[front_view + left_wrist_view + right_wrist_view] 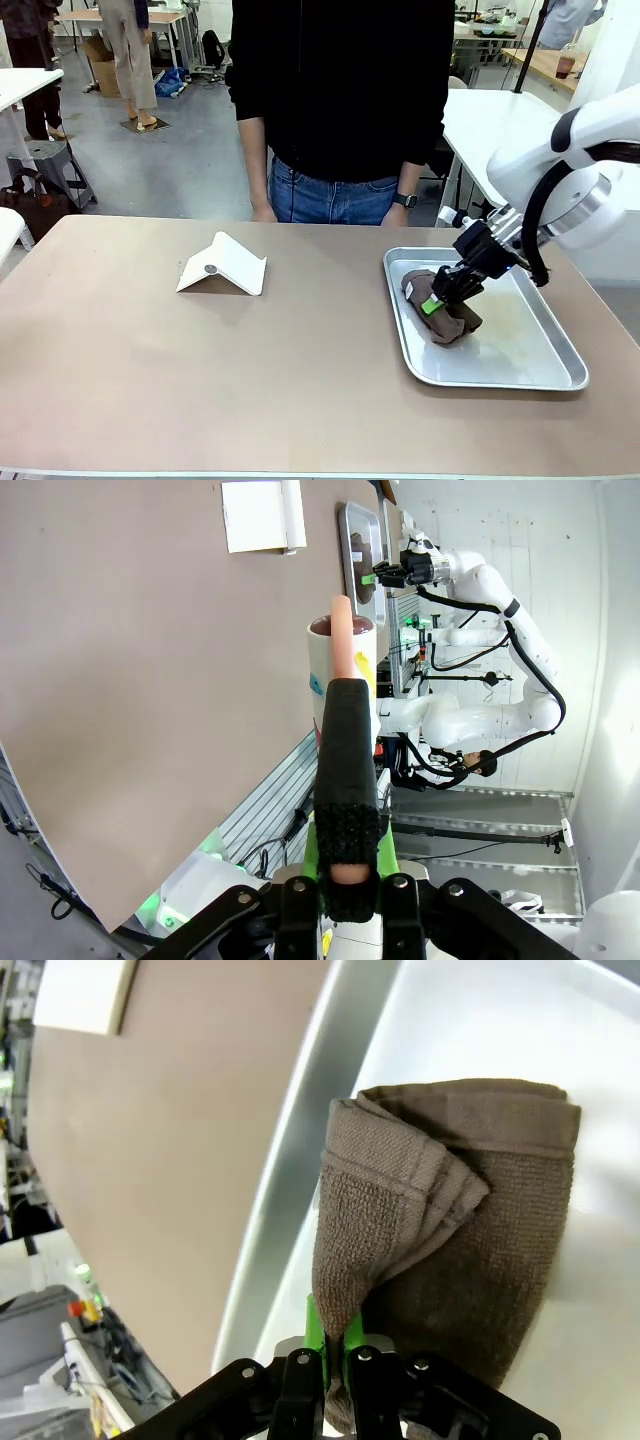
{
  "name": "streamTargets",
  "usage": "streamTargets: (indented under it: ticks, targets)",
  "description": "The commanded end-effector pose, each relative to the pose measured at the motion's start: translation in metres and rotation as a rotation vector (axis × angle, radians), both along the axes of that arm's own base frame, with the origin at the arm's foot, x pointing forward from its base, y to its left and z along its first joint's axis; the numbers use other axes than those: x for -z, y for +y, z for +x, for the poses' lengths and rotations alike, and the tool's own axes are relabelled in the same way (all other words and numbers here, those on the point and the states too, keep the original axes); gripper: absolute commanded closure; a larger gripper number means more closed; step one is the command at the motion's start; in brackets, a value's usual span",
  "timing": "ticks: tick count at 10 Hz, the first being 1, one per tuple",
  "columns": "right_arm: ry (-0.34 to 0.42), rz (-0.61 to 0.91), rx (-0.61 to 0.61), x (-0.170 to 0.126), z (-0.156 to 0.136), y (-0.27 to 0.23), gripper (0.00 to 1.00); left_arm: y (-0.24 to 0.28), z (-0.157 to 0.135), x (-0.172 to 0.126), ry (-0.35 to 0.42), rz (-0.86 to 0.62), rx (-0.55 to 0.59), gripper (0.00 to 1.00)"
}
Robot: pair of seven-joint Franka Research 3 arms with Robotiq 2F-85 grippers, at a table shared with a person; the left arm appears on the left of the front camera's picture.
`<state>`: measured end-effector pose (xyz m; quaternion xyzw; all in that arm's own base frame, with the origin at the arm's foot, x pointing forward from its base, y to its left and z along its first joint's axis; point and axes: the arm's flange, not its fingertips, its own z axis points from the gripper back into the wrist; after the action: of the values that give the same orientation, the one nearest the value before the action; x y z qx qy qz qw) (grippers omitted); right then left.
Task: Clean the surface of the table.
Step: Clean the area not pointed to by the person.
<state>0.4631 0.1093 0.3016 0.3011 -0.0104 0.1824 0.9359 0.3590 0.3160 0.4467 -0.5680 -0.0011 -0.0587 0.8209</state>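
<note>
Near the desk's (150,380) right edge, tray (515,345), right fingers (318,1332) pinching a brown towel (470,1210), left fingers (347,770) clenched on a peach stick (341,630), desk matte tan, pale-edged.

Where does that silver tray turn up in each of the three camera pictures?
Front view: the tray lies lower right.
Left wrist view: top centre, standing sideways.
Right wrist view: centre and right, close up.
Shared landmark: the folded white card beside it.
</note>
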Motion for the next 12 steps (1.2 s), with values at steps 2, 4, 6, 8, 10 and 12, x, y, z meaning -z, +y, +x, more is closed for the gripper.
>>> streamTargets:
  ticks: [2,4,6,8,10,12]
  targets:
    - [-0.026,-0.015,-0.050,0.010,0.001,0.016,0.93,0.000,-0.002,-0.004,-0.016,-0.011,-0.006,0.78]
    - [-0.046,-0.062,-0.048,0.013,0.002,0.011,0.93,0.000,-0.002,-0.004,-0.016,-0.011,-0.006,0.78]
    - [-0.069,-0.114,-0.016,0.012,0.005,-0.001,0.93,0.000,-0.002,-0.004,-0.016,-0.011,-0.006,0.78]
    - [-0.082,-0.165,0.026,0.011,0.006,-0.018,0.93,0.000,-0.002,-0.004,-0.016,-0.011,-0.006,0.78]
    - [-0.096,-0.212,0.066,0.005,0.006,-0.038,0.93,0.000,-0.002,-0.004,-0.016,-0.011,-0.006,0.78]
    - [-0.100,-0.240,0.123,-0.005,0.006,-0.064,0.93,0.000,-0.002,-0.004,-0.016,-0.011,-0.006,0.78]
